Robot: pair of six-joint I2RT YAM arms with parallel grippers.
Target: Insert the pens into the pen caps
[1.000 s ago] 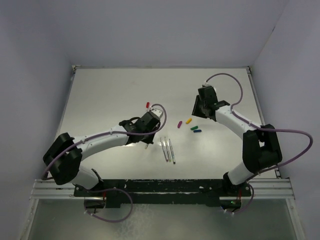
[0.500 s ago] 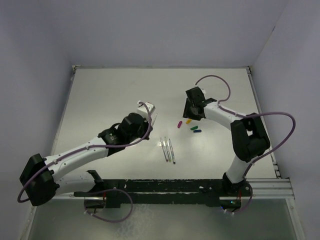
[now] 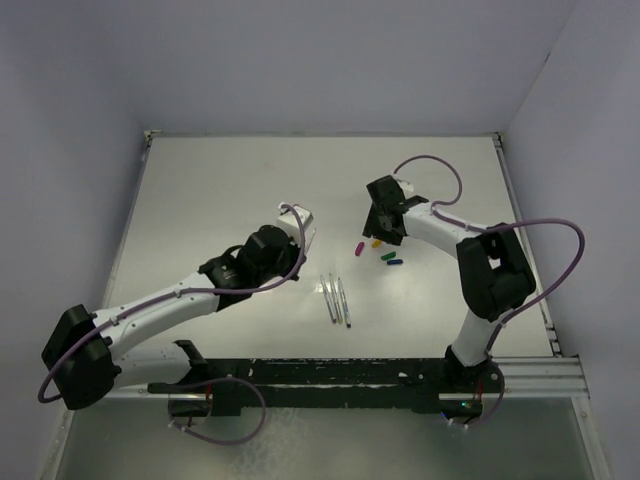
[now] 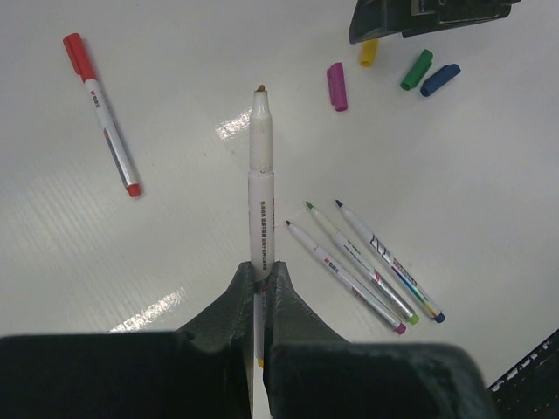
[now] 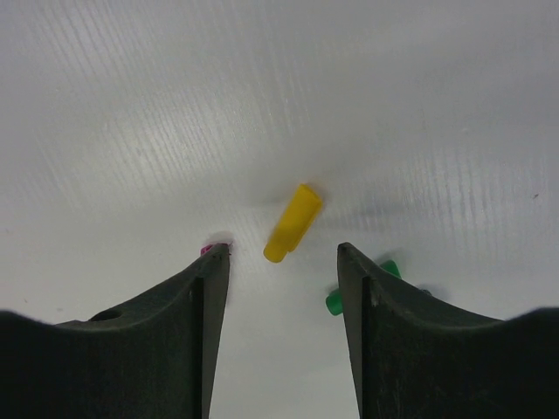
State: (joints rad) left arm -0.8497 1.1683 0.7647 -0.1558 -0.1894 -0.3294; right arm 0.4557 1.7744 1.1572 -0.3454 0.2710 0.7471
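My left gripper is shut on a thin white pen that sticks straight out from the jaws, bare tip forward, above the table. In the top view the left gripper hangs left of the caps. My right gripper is open, low over the table, with the yellow cap lying just ahead of the gap between its fingers. The purple cap peeks out at its left fingertip and the green cap at its right one. The blue cap lies beside the green cap.
Three uncapped pens lie side by side near the middle front. A pen with a red cap on it lies alone to the left in the left wrist view. White walls border the table on three sides.
The left arm rose and swung with the pen a second ago, then held still. The right gripper moved left and down over the caps and its jaws widened.
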